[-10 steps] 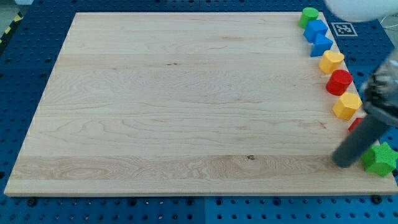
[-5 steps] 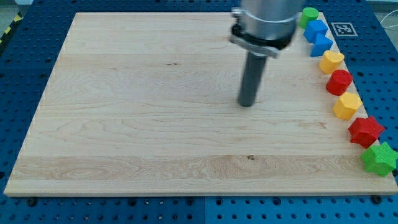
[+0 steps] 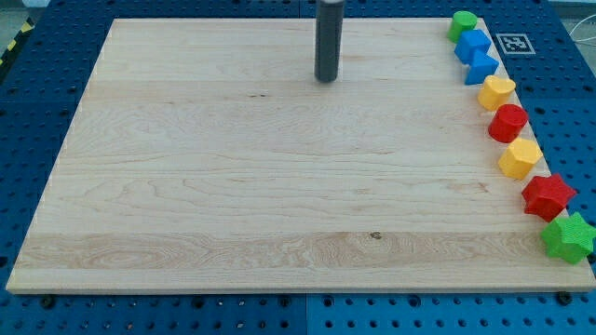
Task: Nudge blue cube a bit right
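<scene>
Tip [image 3: 325, 80] well left of blue cube [image 3: 472, 44] | touching no block | no readable writing

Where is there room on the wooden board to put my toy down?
Nearly the whole board is bare: everything from the view's left edge across to the line of blocks. My tip stands alone near the view's top. The view's right edge is crowded, from the green block and blue cube down to the red star and green star.
</scene>
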